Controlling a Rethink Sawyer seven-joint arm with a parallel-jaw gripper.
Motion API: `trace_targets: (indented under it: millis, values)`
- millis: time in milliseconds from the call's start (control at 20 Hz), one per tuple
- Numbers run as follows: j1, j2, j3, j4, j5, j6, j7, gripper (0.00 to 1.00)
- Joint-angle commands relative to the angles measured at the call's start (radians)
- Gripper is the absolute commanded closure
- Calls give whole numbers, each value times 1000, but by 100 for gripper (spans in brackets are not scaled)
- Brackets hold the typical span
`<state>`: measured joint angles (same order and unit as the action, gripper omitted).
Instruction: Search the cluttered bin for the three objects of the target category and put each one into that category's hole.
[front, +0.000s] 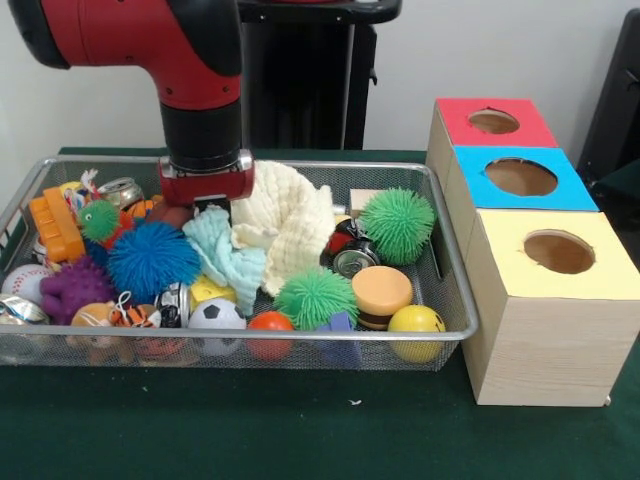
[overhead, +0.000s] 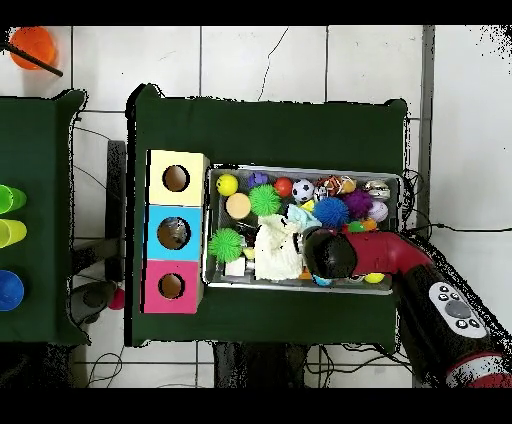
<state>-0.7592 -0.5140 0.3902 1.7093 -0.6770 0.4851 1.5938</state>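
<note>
The silver wire-mesh bin (front: 455, 330) is full of toys; it also shows in the overhead view (overhead: 300, 170). A small tin can (front: 353, 261) lies right of centre. Another can (front: 122, 190) lies at the back left. A crumpled foil lump (front: 20, 308) sits at the front left corner. My gripper (front: 206, 203) is down in the bin's left half, just behind the blue spiky ball (front: 150, 258) and touching the clutter; its tips are hidden. In the overhead view the arm (overhead: 330, 252) covers it. The blue-topped box's hole (front: 520, 177) (overhead: 173, 233) is right of the bin, with nothing over it.
A red-topped box (front: 495, 122) and a yellow-topped box (front: 558, 252) flank the blue one. A cream cloth (front: 290, 225), two green spiky balls (front: 398, 224) (front: 315, 297), a yellow ball (front: 415, 325) and a small football (front: 215, 315) crowd the bin.
</note>
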Motion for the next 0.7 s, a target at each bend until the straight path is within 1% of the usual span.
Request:
trace_targets:
  millis: [50,450,700]
  values:
    - [-121,-69,39,-138,-113,134,-376,100]
    - [-166,-85,105,-138,-130,206,-411,100]
    - [-174,-81,122,-136,-164,201,-412,100]
